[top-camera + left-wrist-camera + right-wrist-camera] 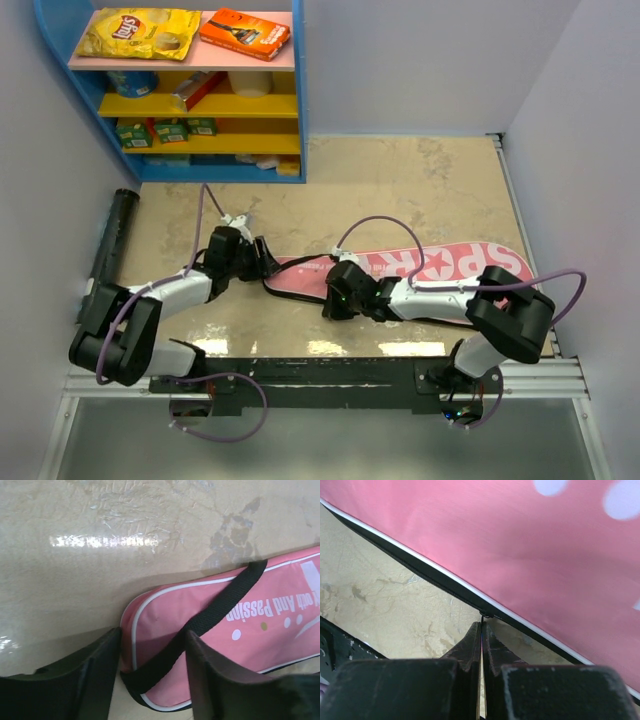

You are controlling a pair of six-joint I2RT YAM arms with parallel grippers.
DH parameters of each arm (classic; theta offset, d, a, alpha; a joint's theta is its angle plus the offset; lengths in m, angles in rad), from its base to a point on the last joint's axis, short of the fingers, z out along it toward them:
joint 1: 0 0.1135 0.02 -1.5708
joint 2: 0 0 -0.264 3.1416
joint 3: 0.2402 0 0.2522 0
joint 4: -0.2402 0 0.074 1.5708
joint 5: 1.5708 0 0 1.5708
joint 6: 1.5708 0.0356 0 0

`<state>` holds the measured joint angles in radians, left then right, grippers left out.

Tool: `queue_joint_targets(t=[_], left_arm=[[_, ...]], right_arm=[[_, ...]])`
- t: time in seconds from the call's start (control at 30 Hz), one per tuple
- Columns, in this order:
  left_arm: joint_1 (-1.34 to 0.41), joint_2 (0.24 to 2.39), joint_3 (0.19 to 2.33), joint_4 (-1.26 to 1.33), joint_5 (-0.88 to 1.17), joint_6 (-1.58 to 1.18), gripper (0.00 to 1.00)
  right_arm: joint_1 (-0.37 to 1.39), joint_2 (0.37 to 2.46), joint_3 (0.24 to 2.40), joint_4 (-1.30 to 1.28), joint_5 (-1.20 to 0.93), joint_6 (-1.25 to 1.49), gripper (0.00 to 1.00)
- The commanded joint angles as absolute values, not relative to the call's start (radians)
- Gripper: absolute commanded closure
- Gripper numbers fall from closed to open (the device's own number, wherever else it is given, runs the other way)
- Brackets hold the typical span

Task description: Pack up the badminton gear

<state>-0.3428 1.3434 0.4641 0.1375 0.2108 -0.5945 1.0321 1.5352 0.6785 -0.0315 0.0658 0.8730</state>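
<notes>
Pink bag (450,262): 1 | black tube (112,240): 1 | right fingers (469,647) perhaps pinching zipper (482,614)

Pale lilac walls (420,60), beige marbled tabletop (400,190), blue-framed shelf unit (301,90) behind.

I see the pink bag (440,270) flat on the table (400,180), a black strap (215,612) crossing its narrow end; the black tube (112,235) lies along the left edge.
</notes>
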Motion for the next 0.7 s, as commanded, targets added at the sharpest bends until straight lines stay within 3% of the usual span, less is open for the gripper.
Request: queue_joint_targets(t=[0.0, 0.1, 0.23, 0.67], left_arm=[[-0.377, 1.4, 0.422, 0.287, 0.31, -0.621, 0.61], [-0.399, 1.426, 0.394, 0.339, 0.328, -0.637, 0.82], [-0.406, 1.447, 0.348, 0.397, 0.367, -0.649, 0.97], [-0.406, 1.284, 0.221, 0.371, 0.317, -0.71, 1.0]], right_arm=[[1.031, 1.558, 0.71, -0.008, 0.054, 0.859, 1.0], [1.031, 1.585, 0.739, -0.009, 0.054, 0.853, 1.0], [1.032, 1.623, 0.772, -0.012, 0.051, 0.842, 1.0], [1.016, 1.747, 0.87, -0.071, 0.06, 0.726, 1.0]])
